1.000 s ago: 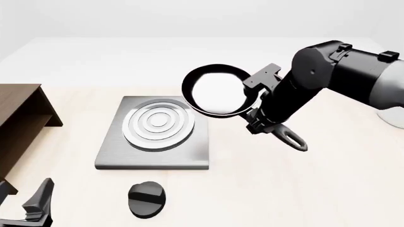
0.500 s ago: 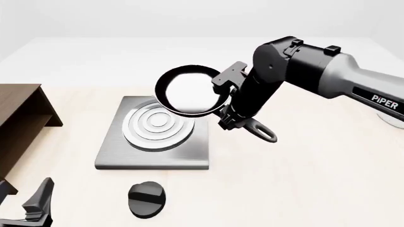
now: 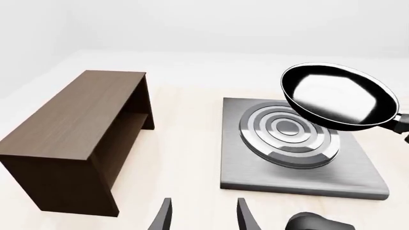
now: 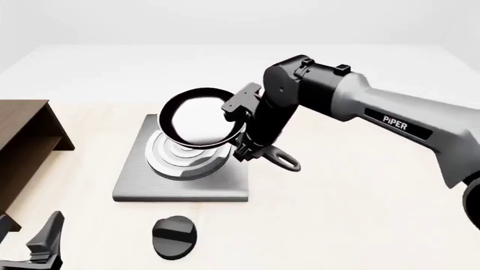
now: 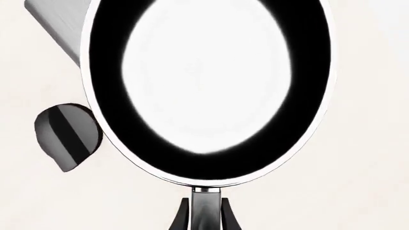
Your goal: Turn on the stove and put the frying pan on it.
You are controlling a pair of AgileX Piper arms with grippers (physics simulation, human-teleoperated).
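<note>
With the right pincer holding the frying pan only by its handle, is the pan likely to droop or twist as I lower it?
Probably some. The frying pan hangs tilted above the stove, its round body well out from the right pincer, so its weight likely levers the grip. The handle looks narrow and glossy, so it may rotate. The pan looks stiff; it shouldn't flex.

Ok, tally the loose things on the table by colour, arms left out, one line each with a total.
Black: 2, the frying pan held in the right gripper, and the knob
Grey: 1, the stove slab
Brown: 1, the wooden cabinet
Total: 4
</note>
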